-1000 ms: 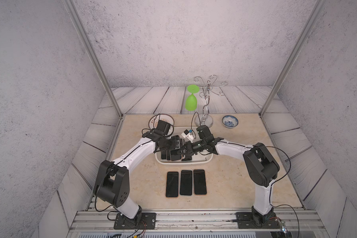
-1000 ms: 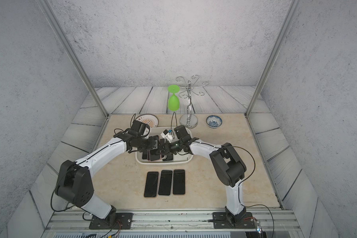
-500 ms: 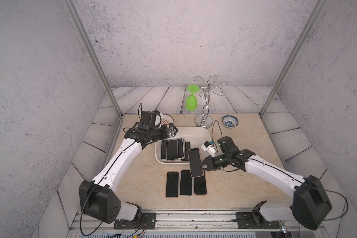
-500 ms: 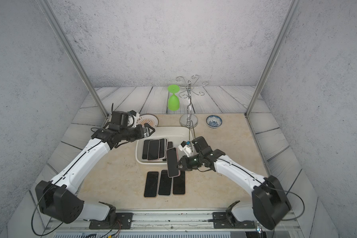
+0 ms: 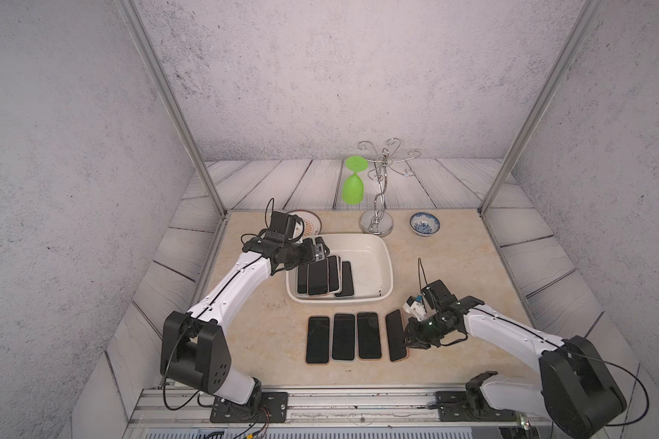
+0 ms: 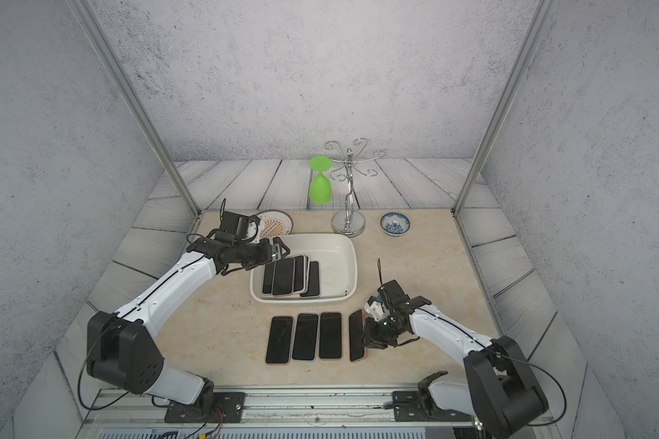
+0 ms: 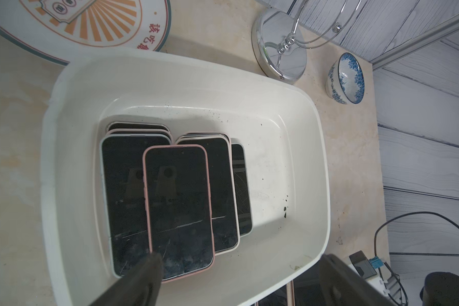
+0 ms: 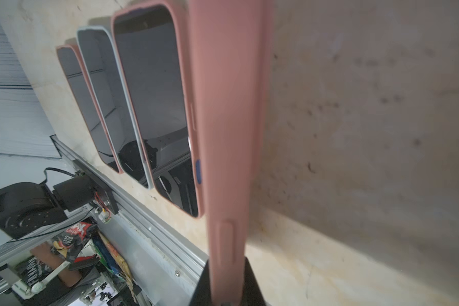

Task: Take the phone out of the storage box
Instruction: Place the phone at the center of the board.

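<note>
Right wrist view has the matte pink-cased phone (image 8: 228, 119) pinched edgewise by the right gripper (image 8: 227, 280). It is tilted on its long side just beside three phones (image 5: 343, 337) lying flat on the beige stone-look tabletop (image 5: 267, 342), outside the storage box (image 5: 387, 273). It is best laid down gently, glossy screen up and parallel to its neighbour, before release. The left gripper (image 5: 317, 251), jaws spread wide, hovers over overlapped phones (image 7: 178, 206) in the smooth, round-cornered white tub.
</note>
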Controlling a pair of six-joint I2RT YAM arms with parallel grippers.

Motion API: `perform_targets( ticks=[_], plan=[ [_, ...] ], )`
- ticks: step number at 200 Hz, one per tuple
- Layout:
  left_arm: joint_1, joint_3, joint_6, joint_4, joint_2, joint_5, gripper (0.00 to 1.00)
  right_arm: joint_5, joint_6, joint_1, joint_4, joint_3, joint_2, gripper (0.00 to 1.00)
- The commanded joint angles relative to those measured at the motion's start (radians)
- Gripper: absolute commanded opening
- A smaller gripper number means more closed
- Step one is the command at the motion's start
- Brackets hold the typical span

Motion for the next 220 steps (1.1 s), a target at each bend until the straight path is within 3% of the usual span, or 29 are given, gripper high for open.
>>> perform_targets(
  ticks=[1, 61, 96, 114, 137, 163, 220],
  plan=[
    [0.001, -0.004, 0.024, 0.006, 0.012, -0.009, 0.98, -0.062, -0.021, 0.002, 0.132, -0.009, 0.063, 0.0],
    [0.002, -0.012, 0.033, 0.007, 0.031, -0.028, 0.98, -0.056, -0.044, -0.005, 0.109, -0.052, 0.051, 0.0],
    [0.0, -0.002, 0.029, 0.007, 0.087, -0.037, 0.98, -0.004, -0.026, -0.018, 0.088, -0.056, 0.049, 0.59],
    [-0.005, 0.033, 0.039, -0.024, 0.138, -0.071, 0.98, 0.048, -0.021, -0.018, 0.052, -0.032, 0.049, 0.78],
    [-0.02, 0.124, 0.076, -0.125, 0.225, -0.163, 0.98, 0.135, -0.033, -0.021, -0.033, 0.025, 0.029, 0.89],
    [-0.036, 0.184, 0.107, -0.172, 0.312, -0.238, 0.98, 0.27, -0.061, -0.026, -0.158, 0.118, 0.023, 0.96],
    [-0.06, 0.295, 0.133, -0.212, 0.473, -0.259, 0.98, 0.297, -0.077, -0.029, -0.222, 0.276, 0.055, 0.99]
  ],
)
